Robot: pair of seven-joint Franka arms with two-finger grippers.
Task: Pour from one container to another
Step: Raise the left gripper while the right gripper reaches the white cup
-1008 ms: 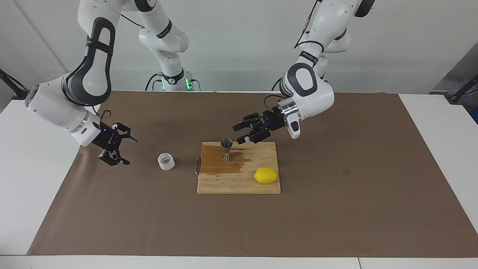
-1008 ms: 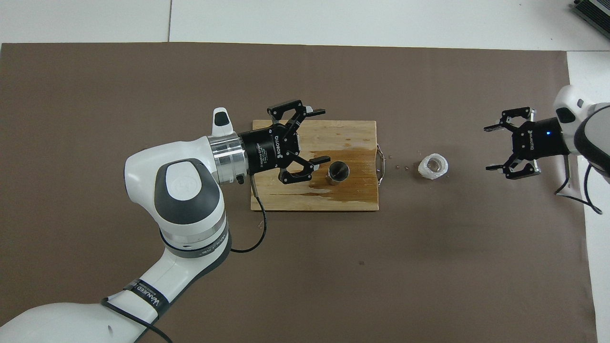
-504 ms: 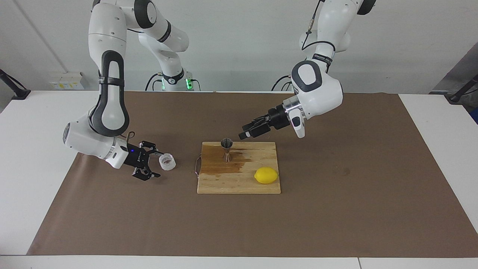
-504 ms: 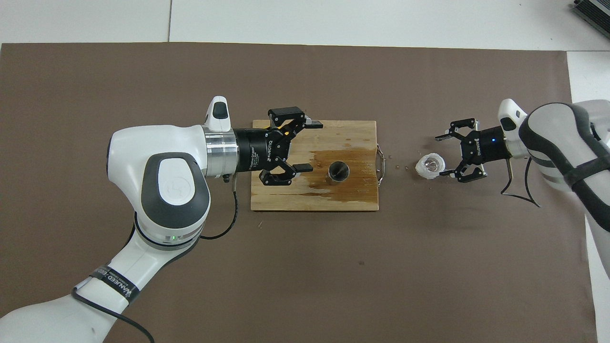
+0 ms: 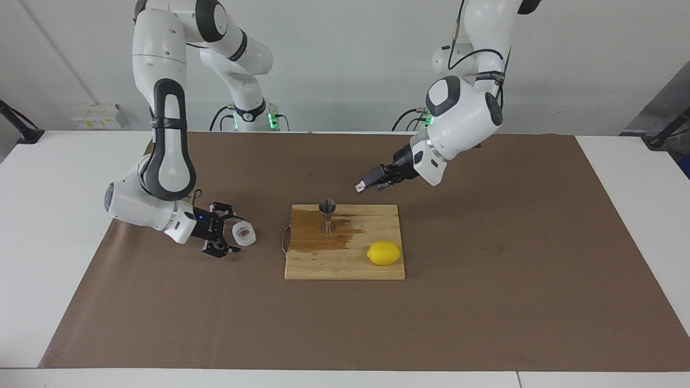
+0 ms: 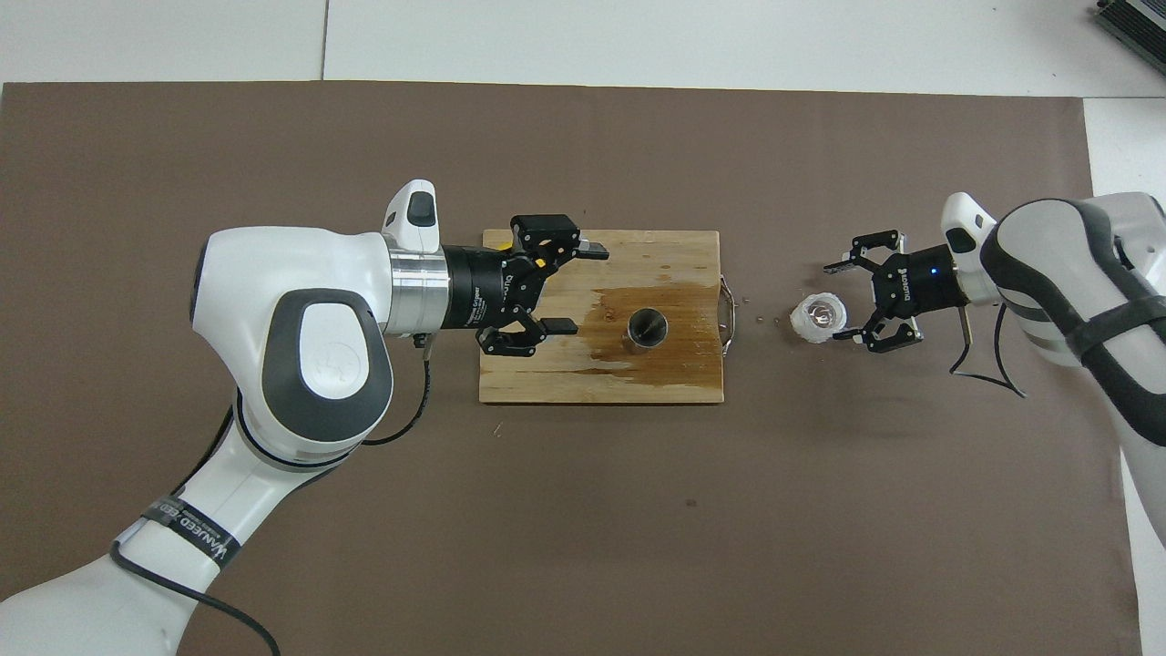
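The clear cup [image 5: 243,234] sits on the brown mat, beside the wooden board [image 5: 345,264], where the right gripper [image 5: 229,233] reaches low with open fingers around it, not squeezing yet. The jigger [image 5: 326,214] stands upright on the board, ready for pouring. The left gripper [image 5: 372,182] hangs open above the board's edge

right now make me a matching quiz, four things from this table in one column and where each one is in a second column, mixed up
Things
1. clear cup
2. jigger
3. lemon
4. left gripper

Places
A. upright on the board's wet stain
B. on the brown mat at the right gripper's open fingers
C. in the air over the mat
D. on the board's dry corner

Pairs: 1-B, 2-A, 3-D, 4-C
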